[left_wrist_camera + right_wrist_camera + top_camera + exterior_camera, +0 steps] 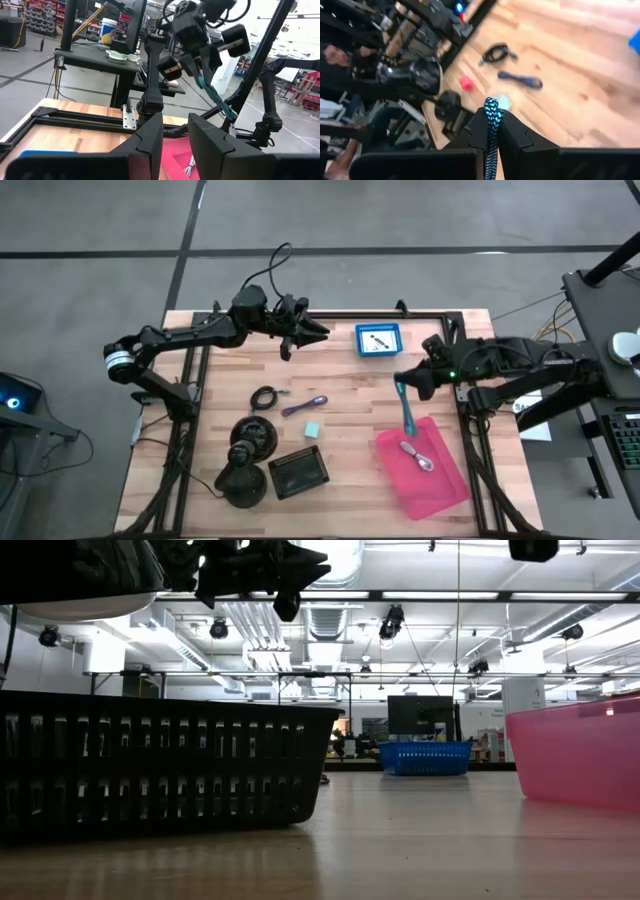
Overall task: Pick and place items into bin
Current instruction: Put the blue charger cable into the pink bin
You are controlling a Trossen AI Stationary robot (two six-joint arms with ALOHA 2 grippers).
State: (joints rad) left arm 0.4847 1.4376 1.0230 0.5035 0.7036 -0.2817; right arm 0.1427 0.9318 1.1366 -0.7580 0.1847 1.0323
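The bin (425, 465), a pink translucent plastic tray at the lower right of the high view, already holds one small pale item (416, 455); we cannot tell from this height what it is. The right claw (402, 383), just above the bin in that view, is pinching a teal cord (406, 408) with a braided, woven look, which hangs limp with its lower end over the bin's rim. We judge that this piece is about to go in.

Left on the wooden tabletop (350, 380) near the centre of the high view are a coiled black cable (265, 397), a slim purple pen (305, 405) and a small pale teal cube (313, 429), close together. So we take the task as early: one item in, one in hand, at least three to fetch.

The left claw (312, 330), at the upper middle of the high view, hangs above the tabletop, spread and holding nothing. A blue tray (379, 339) sits just to its right.
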